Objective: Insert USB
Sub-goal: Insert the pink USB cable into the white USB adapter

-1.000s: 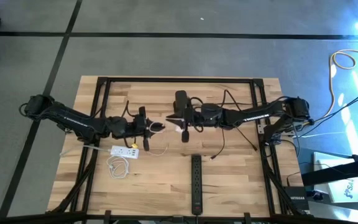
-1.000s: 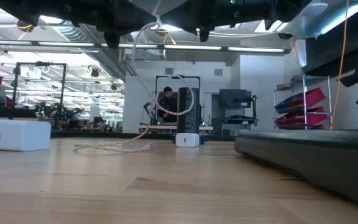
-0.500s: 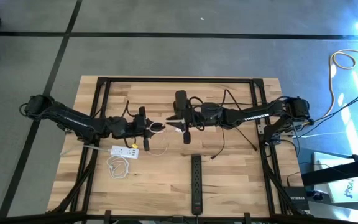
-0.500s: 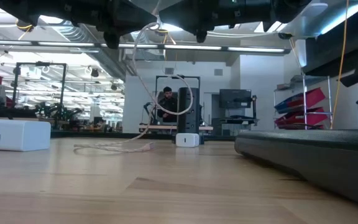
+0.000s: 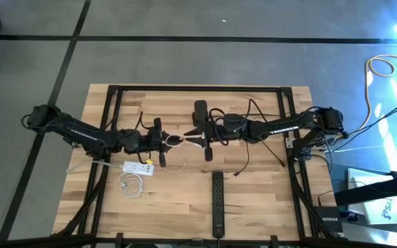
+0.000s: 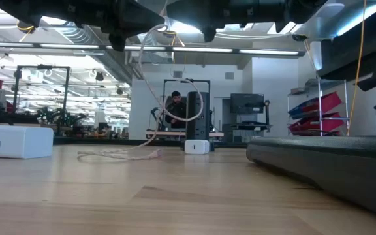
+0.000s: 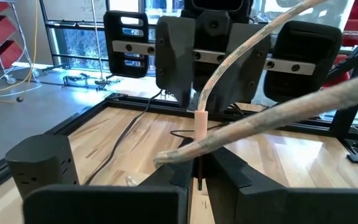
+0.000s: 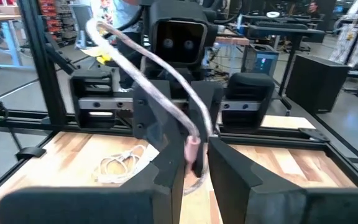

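1. There is one wooden table, and two dark arms reach over it from opposite sides and meet near its middle.
2. The left gripper is at about 9 o'clock from the table centre. Its fingers are closed on the plug end of one pale cable; in the left wrist view the pinkish plug stands upright between the two fingers.
3. At about 9 o'clock from the centre lies one white power strip, and just below it one coil of white cable rests on the wood.
4. The pale cable rises from the table to the grippers; in the low view it makes one loop in the air.
5. The right gripper is near the centre, just beside the left gripper and facing it. Its fingers are almost closed around the same pinkish plug; I cannot tell if they really press it.
6. In the low view one small white block sits on the table at the far side.
7. At about 6 o'clock lies one black power strip, long and straight, well apart from both grippers.
8. One thin black cable lies on the wood at about 4 o'clock.
9. One person is in the room behind the table.
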Available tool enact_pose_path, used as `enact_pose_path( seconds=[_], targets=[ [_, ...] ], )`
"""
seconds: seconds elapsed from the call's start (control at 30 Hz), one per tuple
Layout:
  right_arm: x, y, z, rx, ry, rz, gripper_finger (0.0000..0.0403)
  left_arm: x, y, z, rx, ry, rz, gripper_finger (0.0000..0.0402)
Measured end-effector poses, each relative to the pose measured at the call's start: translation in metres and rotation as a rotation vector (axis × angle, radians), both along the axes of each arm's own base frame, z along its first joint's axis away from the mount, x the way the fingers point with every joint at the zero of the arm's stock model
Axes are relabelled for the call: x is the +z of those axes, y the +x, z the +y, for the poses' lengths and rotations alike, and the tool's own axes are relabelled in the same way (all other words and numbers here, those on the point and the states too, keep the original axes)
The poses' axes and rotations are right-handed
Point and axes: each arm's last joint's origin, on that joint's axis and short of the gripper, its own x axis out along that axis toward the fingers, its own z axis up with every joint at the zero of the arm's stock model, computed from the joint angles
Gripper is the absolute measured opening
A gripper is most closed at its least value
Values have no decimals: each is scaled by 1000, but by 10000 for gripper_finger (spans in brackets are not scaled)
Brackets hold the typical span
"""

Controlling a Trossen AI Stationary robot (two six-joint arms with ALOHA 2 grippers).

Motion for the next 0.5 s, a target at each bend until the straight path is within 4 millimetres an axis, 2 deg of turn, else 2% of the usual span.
enact_pose_path(
  seconds=[0.5],
  targets=[
    [-6, 3, 0, 9, -8, 2, 64, 0, 0, 0, 1, 0, -1, 14]
  ],
)
